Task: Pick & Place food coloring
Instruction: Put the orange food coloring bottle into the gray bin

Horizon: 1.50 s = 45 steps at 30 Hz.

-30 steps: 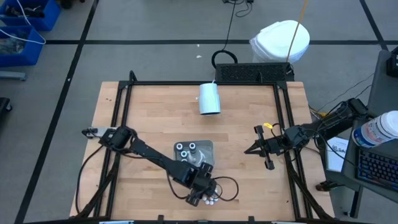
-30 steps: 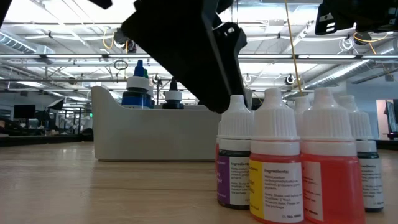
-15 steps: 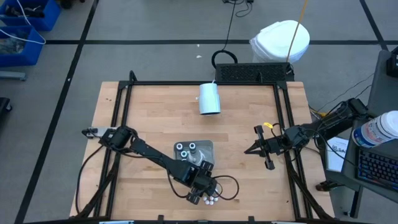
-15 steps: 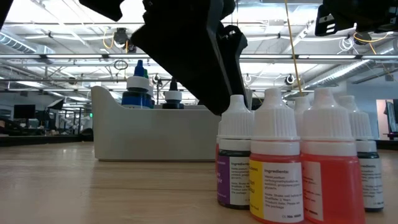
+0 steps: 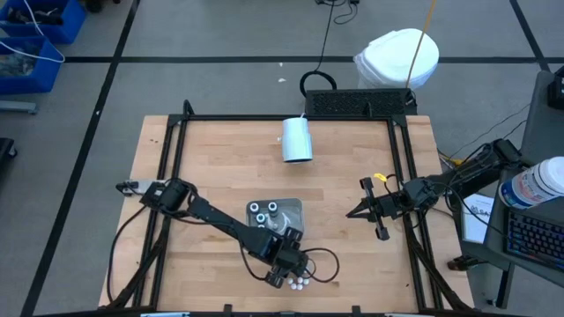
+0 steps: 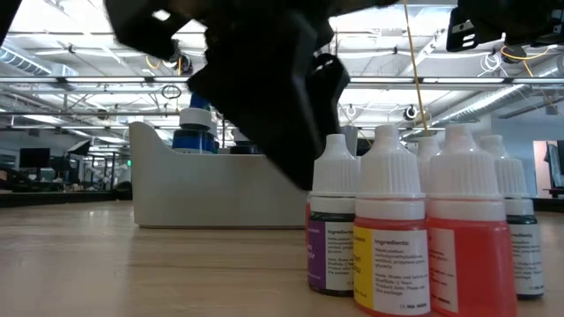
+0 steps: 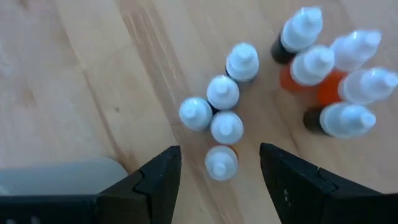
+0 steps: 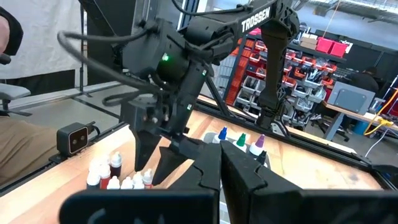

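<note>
The food coloring stands in two groups. Several small white-capped bottles stand upright on the wood near the table's front edge. Four wider ones sit in a grey tray just behind them. My left gripper hangs open over the small bottles, pointing steeply down. Its fingers are on either side of an orange bottle, apart from it. My right gripper waits shut, level, at the table's right side.
A white cylinder cup lies on its side at the table's far middle. A black frame rail runs around the tabletop. Bare wood lies between the tray and the right arm.
</note>
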Each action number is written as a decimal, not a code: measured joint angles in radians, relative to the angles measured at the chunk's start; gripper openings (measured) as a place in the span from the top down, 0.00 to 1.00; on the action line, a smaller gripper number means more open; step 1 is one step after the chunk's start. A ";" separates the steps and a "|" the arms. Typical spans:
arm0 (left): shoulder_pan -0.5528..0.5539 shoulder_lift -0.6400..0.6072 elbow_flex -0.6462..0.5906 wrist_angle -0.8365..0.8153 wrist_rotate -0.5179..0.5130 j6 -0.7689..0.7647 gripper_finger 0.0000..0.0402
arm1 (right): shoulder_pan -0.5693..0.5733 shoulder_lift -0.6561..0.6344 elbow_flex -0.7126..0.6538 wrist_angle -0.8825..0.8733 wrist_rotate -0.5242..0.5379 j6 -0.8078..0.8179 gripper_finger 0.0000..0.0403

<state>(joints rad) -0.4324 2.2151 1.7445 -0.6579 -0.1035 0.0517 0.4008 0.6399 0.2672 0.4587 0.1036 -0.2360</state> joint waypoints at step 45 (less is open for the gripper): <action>-0.048 -0.002 0.474 -0.476 -0.193 -0.004 0.84 | 0.000 0.000 0.000 0.000 0.000 0.015 1.00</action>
<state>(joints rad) -0.4806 2.2131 2.2182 -1.1337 -0.2962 0.0479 0.4007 0.6399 0.2672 0.4587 0.1032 -0.2206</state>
